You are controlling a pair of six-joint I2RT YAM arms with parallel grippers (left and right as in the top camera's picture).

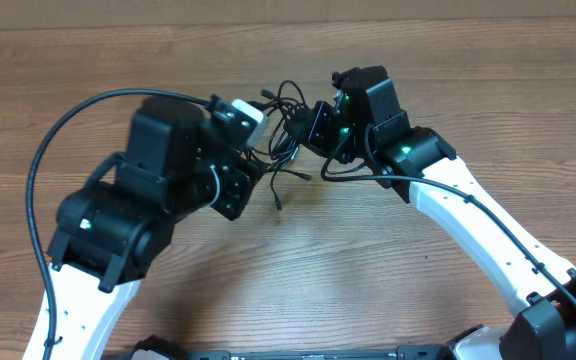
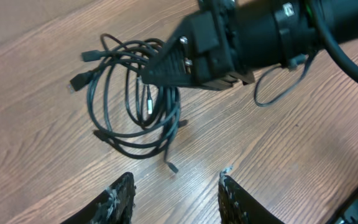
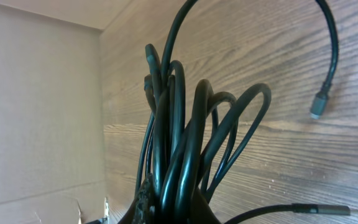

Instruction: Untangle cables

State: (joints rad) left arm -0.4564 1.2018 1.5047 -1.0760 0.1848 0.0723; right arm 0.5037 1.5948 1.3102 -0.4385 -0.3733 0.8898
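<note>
Legible markings: none. No lettering, brand, number or sign can be read in the overhead view or in either wrist view.

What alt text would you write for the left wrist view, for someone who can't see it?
The right tool, black and wedge-shaped, pinches a loose bundle of thin black cables over a wooden table. At the bottom edge, the left tool stands open and empty.
</note>
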